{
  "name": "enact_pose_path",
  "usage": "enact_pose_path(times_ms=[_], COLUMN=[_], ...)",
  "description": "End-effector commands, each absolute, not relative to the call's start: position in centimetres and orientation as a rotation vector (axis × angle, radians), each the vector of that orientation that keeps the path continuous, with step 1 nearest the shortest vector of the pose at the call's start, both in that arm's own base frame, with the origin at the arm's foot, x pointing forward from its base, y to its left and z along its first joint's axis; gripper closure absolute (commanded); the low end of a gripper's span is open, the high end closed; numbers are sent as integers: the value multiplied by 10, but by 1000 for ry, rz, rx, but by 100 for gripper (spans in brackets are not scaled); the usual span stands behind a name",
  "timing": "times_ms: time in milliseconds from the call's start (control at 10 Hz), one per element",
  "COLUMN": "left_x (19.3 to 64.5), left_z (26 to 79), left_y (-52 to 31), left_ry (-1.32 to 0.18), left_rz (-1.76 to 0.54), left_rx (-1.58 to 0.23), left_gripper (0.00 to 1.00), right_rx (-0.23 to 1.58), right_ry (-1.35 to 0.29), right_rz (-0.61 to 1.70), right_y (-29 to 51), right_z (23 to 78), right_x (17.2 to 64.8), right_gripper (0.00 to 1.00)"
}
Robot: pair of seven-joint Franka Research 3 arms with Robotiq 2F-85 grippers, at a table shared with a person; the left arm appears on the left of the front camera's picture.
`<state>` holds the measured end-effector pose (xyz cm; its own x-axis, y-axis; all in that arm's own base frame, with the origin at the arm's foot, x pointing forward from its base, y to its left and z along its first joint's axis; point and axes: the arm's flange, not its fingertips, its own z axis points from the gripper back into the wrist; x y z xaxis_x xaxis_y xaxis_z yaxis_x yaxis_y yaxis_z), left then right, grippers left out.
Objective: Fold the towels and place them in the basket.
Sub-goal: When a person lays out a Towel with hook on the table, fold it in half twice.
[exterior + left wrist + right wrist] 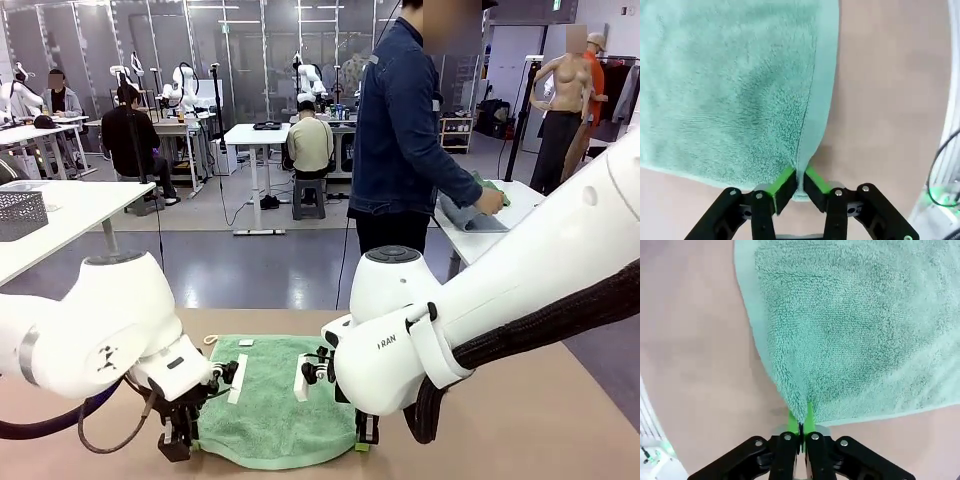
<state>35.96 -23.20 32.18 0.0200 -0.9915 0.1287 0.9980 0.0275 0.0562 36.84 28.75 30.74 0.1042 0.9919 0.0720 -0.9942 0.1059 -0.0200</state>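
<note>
The mint green towel lies flat on the brown tabletop at 6 o'clock, right in front of the arms. The left gripper is pinched narrow on the towel's 7 o'clock corner, with the hem between its green pads. The right gripper is clamped tight on the 5 o'clock corner. Both holds look thin, catching just the edge of the cloth.

To my eye the fold is near edge over far edge. Raise both corners together and level, keep the hem taut, carry it toward 12 o'clock, and lay it square on the far hem before letting go. A lopsided lift would skew it, and a thin pinch could slip.

The wire-mesh basket sits on a white tabletop at 9 o'clock, well apart.

Writing is scarce — the small white tag is too small to read, and the right arm shows letters that look like "RAN".
</note>
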Motion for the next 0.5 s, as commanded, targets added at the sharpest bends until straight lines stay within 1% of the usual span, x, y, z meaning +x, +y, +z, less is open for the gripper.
enact_pose_path(times_ms=[0,100,200,400], left_x=[301,294,287,279], left_z=[351,367,381,411], left_y=[-204,-201,-200,-204], left_ry=[-117,-99,-102,-194], left_rz=[-1612,-1632,-1630,-1649], left_rx=[-65,-57,-54,-30], left_gripper=[100,100,100,100], right_rx=[70,63,59,23], right_ry=[-72,-67,-124,-166], right_rz=[1478,1482,1492,1481], right_y=[285,284,278,275], right_z=[344,358,375,399], right_x=[344,336,331,325], right_gripper=[100,100,100,100])
